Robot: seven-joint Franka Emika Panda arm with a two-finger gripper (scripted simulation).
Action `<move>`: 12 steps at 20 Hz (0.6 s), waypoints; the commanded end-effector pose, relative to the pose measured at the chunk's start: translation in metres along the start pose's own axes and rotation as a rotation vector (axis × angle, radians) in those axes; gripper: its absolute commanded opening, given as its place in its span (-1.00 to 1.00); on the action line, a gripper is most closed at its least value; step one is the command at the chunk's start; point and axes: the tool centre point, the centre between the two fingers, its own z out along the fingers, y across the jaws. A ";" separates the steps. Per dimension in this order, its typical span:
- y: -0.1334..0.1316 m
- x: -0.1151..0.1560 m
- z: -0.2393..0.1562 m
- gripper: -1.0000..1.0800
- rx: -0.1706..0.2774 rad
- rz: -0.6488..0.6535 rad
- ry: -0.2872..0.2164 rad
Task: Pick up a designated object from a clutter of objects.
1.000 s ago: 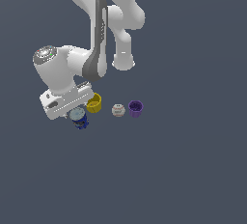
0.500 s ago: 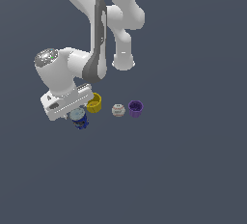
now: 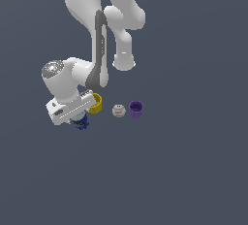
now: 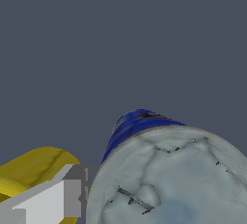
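The designated object, a small blue can (image 3: 83,123) with a silver-grey top, stands at the exterior view's left end of the clutter, half hidden under my white hand. My gripper (image 3: 79,119) is down around it. In the wrist view the can (image 4: 169,170) fills the lower right of the frame very close up, and one grey finger (image 4: 72,194) lies right against its rim; the other finger is out of sight. The yellow cup (image 3: 97,104) sits just beside the hand, with the white ball (image 3: 118,110) and the purple cup (image 3: 136,108) farther toward the exterior view's right.
The yellow cup (image 4: 34,170) is directly behind the visible finger in the wrist view. The arm's links rise above the clutter. All items rest on a plain dark grey floor (image 3: 184,170).
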 end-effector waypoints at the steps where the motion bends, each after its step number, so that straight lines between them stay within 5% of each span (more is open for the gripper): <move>1: 0.001 0.000 0.004 0.92 -0.001 0.000 0.001; 2: 0.001 0.001 0.004 0.92 -0.001 -0.001 0.001; 3: 0.001 0.001 0.004 -1.00 -0.001 -0.001 0.001; 12: 0.001 0.001 0.004 -1.00 -0.001 -0.001 0.001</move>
